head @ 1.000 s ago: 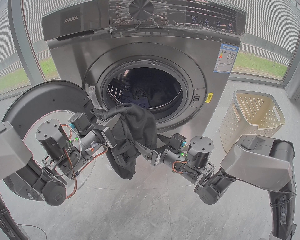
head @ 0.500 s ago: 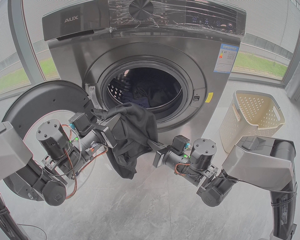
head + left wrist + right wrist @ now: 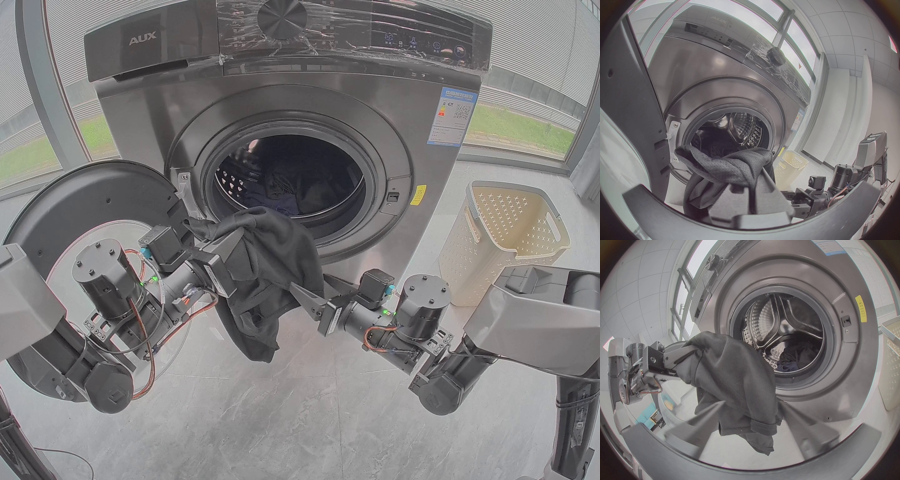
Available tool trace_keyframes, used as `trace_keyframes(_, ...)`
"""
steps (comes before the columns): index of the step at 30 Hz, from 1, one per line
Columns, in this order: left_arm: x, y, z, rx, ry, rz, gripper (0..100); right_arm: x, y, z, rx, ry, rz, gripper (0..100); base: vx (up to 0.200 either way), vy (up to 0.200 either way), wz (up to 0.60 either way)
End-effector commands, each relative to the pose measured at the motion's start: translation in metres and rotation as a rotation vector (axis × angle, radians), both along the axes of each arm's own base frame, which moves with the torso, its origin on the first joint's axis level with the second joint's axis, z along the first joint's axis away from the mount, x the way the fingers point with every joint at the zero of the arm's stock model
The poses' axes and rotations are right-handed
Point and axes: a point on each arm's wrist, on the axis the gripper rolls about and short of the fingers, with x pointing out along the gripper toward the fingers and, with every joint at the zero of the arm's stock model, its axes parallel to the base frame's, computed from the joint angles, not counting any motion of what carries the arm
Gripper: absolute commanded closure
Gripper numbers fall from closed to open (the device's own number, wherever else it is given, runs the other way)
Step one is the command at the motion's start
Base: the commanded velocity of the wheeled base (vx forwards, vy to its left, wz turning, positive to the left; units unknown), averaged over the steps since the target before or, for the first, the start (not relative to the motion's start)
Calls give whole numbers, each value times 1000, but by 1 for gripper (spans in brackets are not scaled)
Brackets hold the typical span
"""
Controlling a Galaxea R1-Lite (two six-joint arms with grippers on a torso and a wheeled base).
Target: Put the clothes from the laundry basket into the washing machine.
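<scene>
Item: dark grey mesh-knit garment [image 3: 269, 262], crumpled, pinched in the closed fingers of the left gripper [image 3: 230, 250] and hanging just before the open port of the washing machine [image 3: 281, 94], whose drum holds more dark clothes [image 3: 300, 181]. The right gripper [image 3: 751, 404] has its fingers spread wide at the garment's lower folds, holding nothing. Setting: pale marbled floor [image 3: 300, 406], cream laundry basket [image 3: 506, 237] on the machine's right side, windows [image 3: 531, 125] behind.

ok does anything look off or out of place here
Only one oddity: crinkled clear plastic film is taped over the control panel of the grey washing machine. The black mesh garment hanging from the left hand before the open drum looks normal mid-task.
</scene>
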Motion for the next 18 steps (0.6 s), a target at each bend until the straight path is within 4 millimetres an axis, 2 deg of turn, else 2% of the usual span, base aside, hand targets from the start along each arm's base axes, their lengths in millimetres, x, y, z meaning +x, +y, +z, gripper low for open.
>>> trace_keyframes(1, -2, -1, 2, -3, -5, -8, 100, 17, 9, -11, 6, -13, -9, 0, 0, 0, 0)
trace_keyframes(10, -2, -1, 3, -9, -8, -9, 100, 26, 16, -31, -7, 0, 15, 0, 0, 0, 0)
trace_keyframes(16, -2, -1, 3, -10, -6, -8, 100, 26, 22, -24, 22, -29, 22, 0, 0, 0, 0)
trace_keyframes(17, -2, -1, 2, -9, -5, -8, 100, 26, 23, -23, 24, -31, 22, 100, 0, 0, 0)
trace_keyframes(18, -2, -1, 2, -9, -3, -8, 100, 26, 22, -23, 23, -32, 22, 100, 0, 0, 0)
